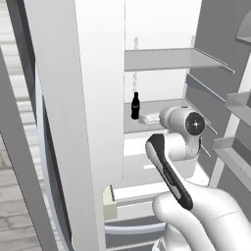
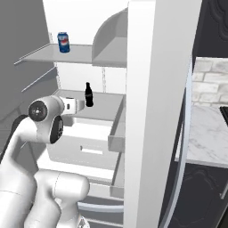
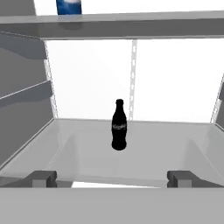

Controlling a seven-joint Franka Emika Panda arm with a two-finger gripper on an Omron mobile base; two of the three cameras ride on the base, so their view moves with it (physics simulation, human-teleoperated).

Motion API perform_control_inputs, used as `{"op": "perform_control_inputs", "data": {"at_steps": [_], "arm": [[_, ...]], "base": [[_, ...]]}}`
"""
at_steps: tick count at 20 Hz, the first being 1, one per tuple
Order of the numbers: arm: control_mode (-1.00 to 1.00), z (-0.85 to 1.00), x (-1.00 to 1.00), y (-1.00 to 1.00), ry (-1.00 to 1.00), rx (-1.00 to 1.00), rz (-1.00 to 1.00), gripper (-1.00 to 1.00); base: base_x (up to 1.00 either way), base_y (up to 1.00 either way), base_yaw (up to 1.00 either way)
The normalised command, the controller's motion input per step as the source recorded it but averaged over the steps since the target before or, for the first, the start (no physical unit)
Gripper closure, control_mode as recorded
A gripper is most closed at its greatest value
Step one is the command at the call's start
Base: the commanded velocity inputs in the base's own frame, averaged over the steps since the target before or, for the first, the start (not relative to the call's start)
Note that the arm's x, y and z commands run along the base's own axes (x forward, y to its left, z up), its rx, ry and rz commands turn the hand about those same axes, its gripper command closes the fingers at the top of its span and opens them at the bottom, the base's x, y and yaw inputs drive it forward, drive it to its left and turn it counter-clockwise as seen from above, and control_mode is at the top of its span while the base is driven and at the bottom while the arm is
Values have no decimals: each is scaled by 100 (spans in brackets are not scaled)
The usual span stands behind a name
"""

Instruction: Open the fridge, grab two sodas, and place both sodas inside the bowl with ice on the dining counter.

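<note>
The tall grey brushed-steel fridge (image 2: 151,111) stands open, its white interior lit and its door panels swung out to either side. The white robot arm with dark joints (image 1: 181,142) reaches in at the height of the lower grey glass shelf (image 3: 131,153). At the arm's end the two-finger claw (image 3: 112,178) has its dark tips spread wide apart, with nothing between them.

A small dark glossy soda bottle with a narrow neck (image 3: 119,125) stands upright on that lower shelf, straight ahead of the claw and centred between the tips, but farther back on the shelf, clearly apart from them. From the right base view it (image 2: 89,95) sits just beyond the hand.

A small blue soda can with a silvery top (image 2: 63,42) stands upright on the upper shelf (image 2: 49,52), above and to the left of the claw.
</note>
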Motion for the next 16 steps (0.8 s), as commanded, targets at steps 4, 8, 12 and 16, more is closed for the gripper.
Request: {"op": "perform_control_inputs", "data": {"at_steps": [4,8,12,16], "arm": [[-100,-3,56,0,1,0,0,-100],[-100,0,43,0,0,0,0,-100],[-100,0,38,0,0,0,0,-100],[-100,0,39,0,2,0,0,-100]], "base": [[0,0,0],[0,0,0],[0,0,0],[0,0,0]]}}
